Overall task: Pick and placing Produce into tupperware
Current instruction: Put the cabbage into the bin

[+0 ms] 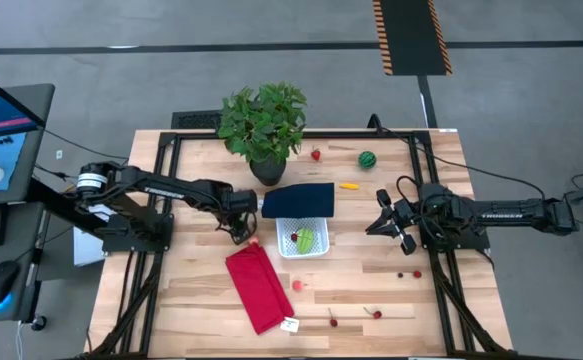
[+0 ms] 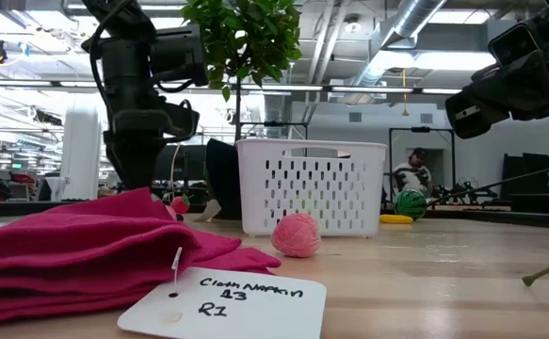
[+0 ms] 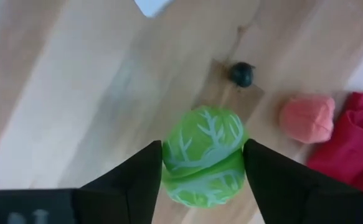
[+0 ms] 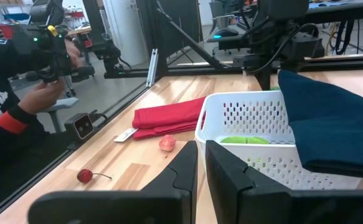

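A tagged red cloth point(image 2: 86, 250) lies nearest on the worktop point(image 1: 371, 300), a pink ball point(image 2: 296, 234) just beside it. Behind stands the white basket point(image 1: 302, 241) — a green vegetable point(image 1: 304, 240) inside, navy cloth over its far rim. The left end effector point(image 3: 203, 171) is opening around a green cabbage point(image 3: 204, 155) beside the cloth. The right end effector point(image 1: 383, 225), fingers together, waits right of the basket — watermelon point(image 1: 368, 159) and strawberry point(image 1: 316, 155) lie farthest.

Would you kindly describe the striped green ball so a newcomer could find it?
Start at the leafy potted plant. To its right lie a red strawberry, then the striped green ball: round and dark green, unlike the orange piece beside it.
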Available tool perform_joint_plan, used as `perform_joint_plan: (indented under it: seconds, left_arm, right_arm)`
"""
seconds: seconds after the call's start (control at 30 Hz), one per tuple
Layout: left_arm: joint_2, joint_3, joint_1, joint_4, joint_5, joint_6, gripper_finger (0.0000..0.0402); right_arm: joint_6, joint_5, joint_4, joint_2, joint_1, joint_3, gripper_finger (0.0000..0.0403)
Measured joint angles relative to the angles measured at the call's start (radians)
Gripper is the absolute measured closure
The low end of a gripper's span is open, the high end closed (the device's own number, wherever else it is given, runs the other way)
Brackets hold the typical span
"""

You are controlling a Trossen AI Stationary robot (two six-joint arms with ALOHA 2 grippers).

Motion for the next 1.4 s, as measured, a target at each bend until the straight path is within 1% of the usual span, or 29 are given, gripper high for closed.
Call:
perform_joint_plan:
  seconds: [0.1, 0.2, 0.3, 0.4, 0.53, 0.67, 0.83, 0.9, 1.03, 1.17, 1.23, 1.3, 1.4]
  left_arm:
    - [0.002, -0.002, 0.000, -0.003, 0.020, 0.001, 0.0172]
    - [0.002, -0.015, 0.000, 0.013, 0.007, 0.001, 0.0156]
    - [0.002, -0.051, 0.000, 0.073, 0.058, 0.014, 0.0143]
    - [0.002, -0.090, 0.008, 0.098, 0.062, 0.007, 0.0133]
    - [-0.001, -0.098, 0.017, 0.112, 0.069, 0.000, 0.0128]
    - [-0.001, -0.098, 0.019, 0.115, 0.057, -0.004, 0.0139]
    - [-0.001, -0.099, 0.024, 0.120, 0.051, -0.007, 0.0178]
    - [-0.001, -0.099, 0.024, 0.120, 0.050, -0.010, 0.0187]
    - [-0.001, -0.095, 0.024, 0.118, 0.044, -0.015, 0.0185]
    - [-0.010, -0.073, 0.026, 0.090, -0.024, -0.015, 0.0159]
    - [-0.025, -0.072, 0.031, 0.085, -0.021, -0.014, 0.0155]
    - [-0.040, -0.072, 0.034, 0.085, -0.008, -0.016, 0.0161]
    - [-0.074, -0.072, 0.034, 0.084, -0.005, -0.025, 0.0181]
  right_arm:
    - [0.000, 0.000, 0.000, 0.000, 0.000, 0.000, 0.0346]
    - [0.000, 0.000, 0.000, 0.000, 0.000, 0.000, 0.0346]
    - [0.000, 0.000, 0.000, 0.000, 0.000, 0.000, 0.0346]
    - [0.000, 0.000, 0.000, 0.000, 0.000, 0.000, 0.0346]
    - [0.000, 0.000, 0.000, 0.000, 0.000, 0.000, 0.0346]
    - [0.000, 0.000, 0.000, 0.000, 0.000, 0.000, 0.0346]
    - [0.000, 0.000, 0.000, 0.000, 0.000, 0.000, 0.0346]
    - [0.000, 0.000, 0.000, 0.000, 0.000, 0.000, 0.0346]
    - [0.000, 0.000, 0.000, 0.000, 0.000, 0.000, 0.0346]
    - [0.000, 0.000, -0.001, 0.000, 0.000, 0.000, 0.0346]
    - [0.000, 0.000, -0.001, 0.000, 0.000, 0.000, 0.0346]
    - [0.000, 0.000, -0.004, 0.000, 0.000, 0.000, 0.0346]
    - [0.000, 0.000, -0.004, 0.000, 0.000, 0.000, 0.0346]
